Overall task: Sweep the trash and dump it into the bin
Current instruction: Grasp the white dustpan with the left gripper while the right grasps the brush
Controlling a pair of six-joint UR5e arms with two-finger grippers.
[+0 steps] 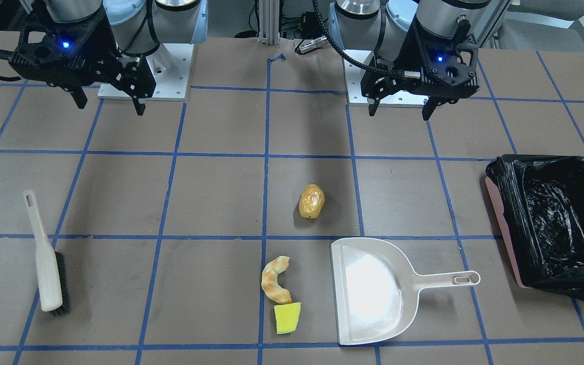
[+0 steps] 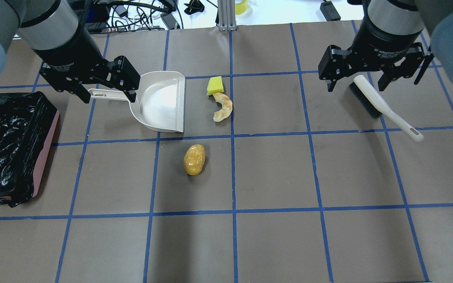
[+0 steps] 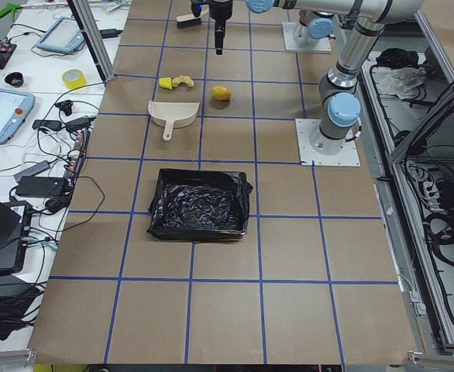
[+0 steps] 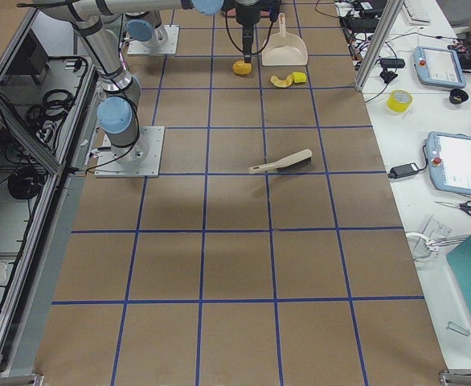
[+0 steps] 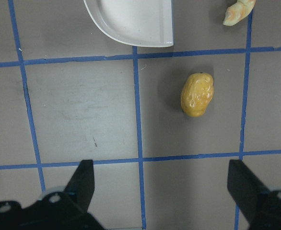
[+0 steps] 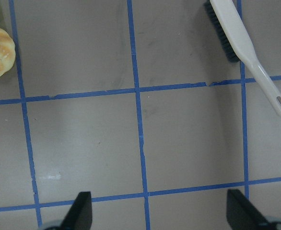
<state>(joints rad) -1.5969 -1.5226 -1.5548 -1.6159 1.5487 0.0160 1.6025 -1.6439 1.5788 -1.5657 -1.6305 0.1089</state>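
Note:
The trash lies mid-table: a golden-brown potato-like lump (image 1: 312, 201) (image 2: 194, 159) (image 5: 196, 94), a tan croissant-like piece (image 1: 275, 280) (image 2: 223, 107) and a yellow sponge block (image 1: 288, 318) (image 2: 215, 85) touching the croissant's end. The pink bin (image 1: 500, 218) (image 2: 47, 149), lined with a black bag, stands on my left. My left gripper (image 1: 399, 110) (image 2: 107, 98) (image 5: 162, 191) is open and empty, held high near its base. My right gripper (image 1: 110, 106) (image 2: 355, 85) (image 6: 160, 211) is open and empty, also high.
A white dustpan (image 1: 373, 291) (image 2: 159, 100) lies between bin and trash, its mouth toward the sponge and croissant. A white brush (image 1: 48, 263) (image 2: 383, 106) (image 6: 246, 43) with black bristles lies on my right. Both arm bases (image 1: 145, 76) stand at the near edge.

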